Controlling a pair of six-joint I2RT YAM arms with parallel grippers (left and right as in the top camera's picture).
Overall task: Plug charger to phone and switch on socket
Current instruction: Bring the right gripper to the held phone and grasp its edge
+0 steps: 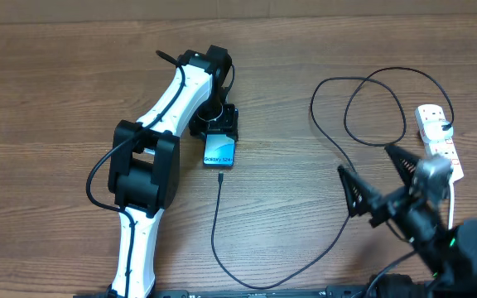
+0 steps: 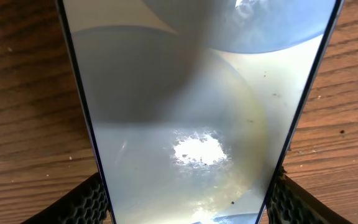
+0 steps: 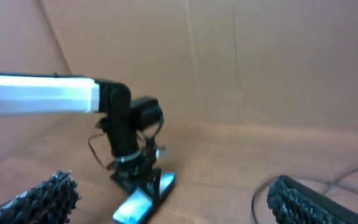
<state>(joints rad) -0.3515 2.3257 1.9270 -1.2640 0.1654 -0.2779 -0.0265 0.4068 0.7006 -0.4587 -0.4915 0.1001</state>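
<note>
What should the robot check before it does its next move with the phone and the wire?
1. Left gripper holding the phone: ok, a pad sits against each long edge.
2. Charger tip pushed into the phone: not yet. It lies just short of the phone's bottom edge, with a gap between.
3. Charger plug in the socket: ok, it looks seated on the strip.
4. Socket switched on: cannot tell, too small to see.
5. Right gripper free for the socket: ok, it is open, empty and high above the table.
</note>
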